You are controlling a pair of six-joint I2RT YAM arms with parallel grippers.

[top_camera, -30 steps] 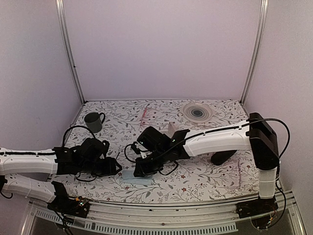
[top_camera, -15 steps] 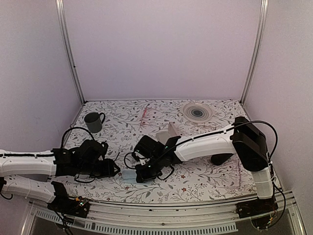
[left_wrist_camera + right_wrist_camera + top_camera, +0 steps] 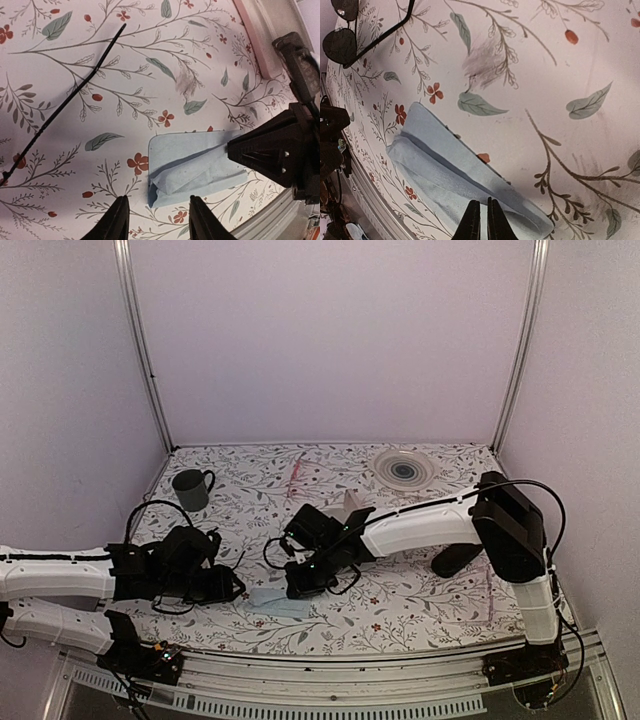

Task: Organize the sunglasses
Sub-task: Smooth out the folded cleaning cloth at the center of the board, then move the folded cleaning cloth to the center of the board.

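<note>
Sunglasses point(image 3: 338, 45) sit cropped at the corner — lenses and one temple showing.

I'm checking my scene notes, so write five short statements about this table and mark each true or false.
1. The folded light blue cloth lies on the floral table cover. True.
2. The left gripper is clamped on that cloth. False: its jaws stand open, nothing between them.
3. The black wire-framed round sunglasses rest on the cloth. False: they lie apart from it.
4. The dark green mug stands upright. True.
5. The right gripper hangs above the mug. False: it is down at the cloth, fingers together.
</note>
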